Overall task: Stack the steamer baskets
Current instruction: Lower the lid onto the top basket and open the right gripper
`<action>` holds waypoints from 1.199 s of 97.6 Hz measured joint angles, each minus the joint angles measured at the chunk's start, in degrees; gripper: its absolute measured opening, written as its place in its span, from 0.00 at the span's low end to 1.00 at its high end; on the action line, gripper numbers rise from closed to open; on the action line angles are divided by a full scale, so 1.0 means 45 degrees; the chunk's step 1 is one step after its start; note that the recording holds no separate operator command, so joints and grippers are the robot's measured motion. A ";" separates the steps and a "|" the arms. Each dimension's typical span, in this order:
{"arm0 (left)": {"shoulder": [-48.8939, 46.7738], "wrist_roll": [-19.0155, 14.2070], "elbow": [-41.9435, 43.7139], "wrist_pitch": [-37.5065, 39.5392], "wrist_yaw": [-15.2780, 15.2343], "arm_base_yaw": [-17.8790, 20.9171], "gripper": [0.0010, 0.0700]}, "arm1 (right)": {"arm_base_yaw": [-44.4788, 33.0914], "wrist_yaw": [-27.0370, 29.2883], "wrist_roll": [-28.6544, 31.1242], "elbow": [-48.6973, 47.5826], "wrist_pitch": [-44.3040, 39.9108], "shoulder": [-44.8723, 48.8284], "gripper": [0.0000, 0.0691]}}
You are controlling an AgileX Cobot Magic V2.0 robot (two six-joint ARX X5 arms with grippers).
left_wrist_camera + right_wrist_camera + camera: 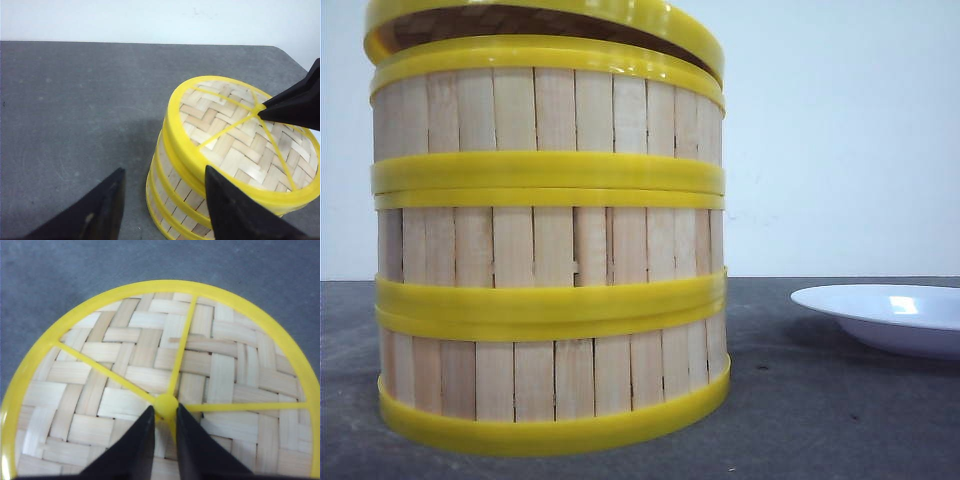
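A: Closest to the front camera is the stack of steamer baskets [550, 250], three high, standing on the grey bench [820, 410] with their yellow rims meeting.

B: And on top?

A: The woven lid [620, 25] sits tilted, one side lifted clear of the top basket's rim. A white plate [890, 315] lies well apart, to the right.

B: What does the left wrist view give?

A: The left gripper [165, 210] hangs beside the stack, its fingers spread wide and holding nothing; one finger [230, 210] crosses in front of the baskets' wall [170, 195]. The lid [235, 145] shows its herringbone weave and yellow spokes, and the right gripper [265, 111] reaches in at the hub.

B: The right wrist view?

A: Looking straight down on the lid [125, 365]. The right gripper [166, 412] has its fingers drawn nearly together around the small yellow knob [166, 404] in the middle, where the spokes meet. They appear clamped on it.
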 joint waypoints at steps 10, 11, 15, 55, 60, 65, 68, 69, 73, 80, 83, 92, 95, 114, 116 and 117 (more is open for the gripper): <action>0.0000 0.0000 -0.0005 0.0000 0.0000 0.0000 0.42 | 0.0068 0.0049 -0.0151 0.0024 -0.0005 0.0146 0.06; 0.0000 0.0005 0.0000 0.0000 0.0000 0.0000 0.42 | 0.0068 0.0053 -0.0165 0.0029 -0.0010 0.0165 0.06; 0.0000 0.0000 0.0000 0.0000 0.0000 0.0000 0.42 | 0.0073 0.0102 -0.0194 0.0029 -0.0029 0.0228 0.06; 0.0000 0.0000 0.0000 -0.0058 0.0000 0.0000 0.42 | 0.0073 0.0602 -0.0223 0.0049 -0.0233 0.0359 0.07; 0.0000 0.0000 0.0000 -0.0083 0.0000 0.0000 0.42 | 0.0073 0.0602 -0.0223 0.0049 -0.0228 0.0364 0.12; 0.0000 0.0005 -0.0005 -0.0087 0.0000 0.0000 0.42 | 0.0073 0.0520 -0.0228 0.0049 -0.0189 0.0364 0.25; 0.0000 0.0000 0.0000 -0.0087 0.0000 0.0000 0.42 | 0.0078 0.0491 -0.0228 0.0049 -0.0160 0.0364 0.34; 0.0000 0.0000 0.0000 -0.0087 0.0000 0.0000 0.42 | 0.0087 0.0476 -0.0223 0.0049 -0.0155 0.0364 0.36; 0.0000 0.0000 -0.0005 -0.0087 0.0000 0.0000 0.42 | 0.0160 0.0510 -0.0228 0.0049 -0.0083 0.0369 0.44; 0.0000 0.0000 0.0000 -0.0092 0.0000 0.0000 0.42 | 0.0146 0.0690 -0.0272 0.0049 0.0146 0.0321 0.51; 0.0000 0.0005 0.0000 -0.0092 0.0000 0.0000 0.42 | 0.0121 0.0840 -0.0325 0.0049 0.0204 0.0257 0.52; 0.0000 0.0005 0.0000 -0.0097 0.0024 0.0000 0.42 | 0.0068 0.1447 -0.0515 0.0049 0.0442 -0.0228 0.54; 0.0000 0.0000 0.0000 -0.0097 0.0092 0.0000 0.42 | 0.0058 0.1642 -0.0559 0.0053 0.0520 -0.0481 0.54; 0.0000 0.0005 0.0000 -0.0097 0.0578 0.0000 0.42 | 0.0073 0.2492 -0.0850 0.0165 0.0607 -0.2589 0.54; 0.0000 0.0005 -0.0005 -0.0092 0.0617 0.0000 0.42 | 0.0073 0.2642 -0.0869 0.0175 0.0593 -0.2812 0.54; 0.0000 0.0005 0.0000 -0.0092 0.0627 0.0000 0.42 | 0.0073 0.2725 -0.0874 0.0180 0.0583 -0.2934 0.54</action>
